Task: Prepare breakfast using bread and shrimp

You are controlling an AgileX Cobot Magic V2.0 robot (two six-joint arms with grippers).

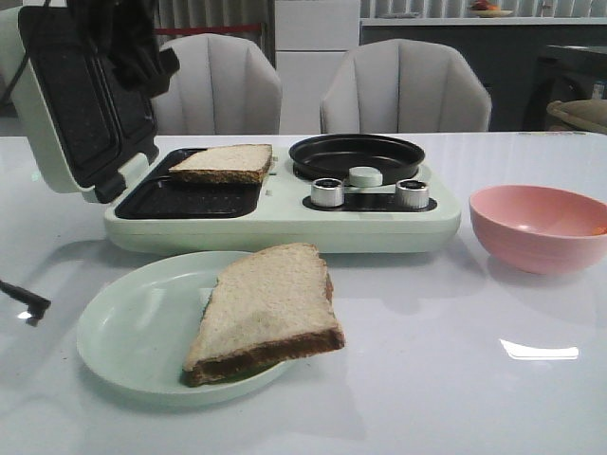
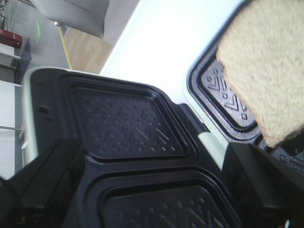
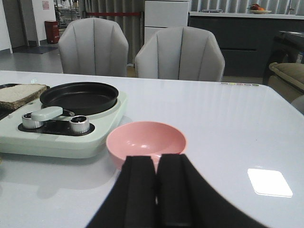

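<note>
Breakfast maker (image 1: 285,223) sits mid-bench (image 1: 455,379) with its lid (image 1: 81,104) swung up and back, which leaves both grill wells exposed for loading. One bread slice (image 1: 224,163) already lies in the far well of the lower grill plate (image 1: 190,199), its near edge overhanging toward the near well — the near well is bare. Second bread slice (image 1: 270,308) rests on the pale green plate (image 1: 133,332) in front of the machine, tilted, with its crust edge jutting past the plate rim toward the camera; likely staged there as the top layer. Round black pan (image 1: 357,155) on the right half of the machine looks empty. Pink bowl (image 1: 539,226) stands to the right of the machine; a small orange speck at its right inner wall may be the shrimp, too small to confirm, and the right wrist view shows no shrimp in the part of the bowl it sees. Left gripper (image 1: 128,47) hangs high by the raised lid, over the grill; its jaws are apart. Right gripper (image 3: 156,185) sits in front of the bowl, fingers most likely closed on something.
</note>
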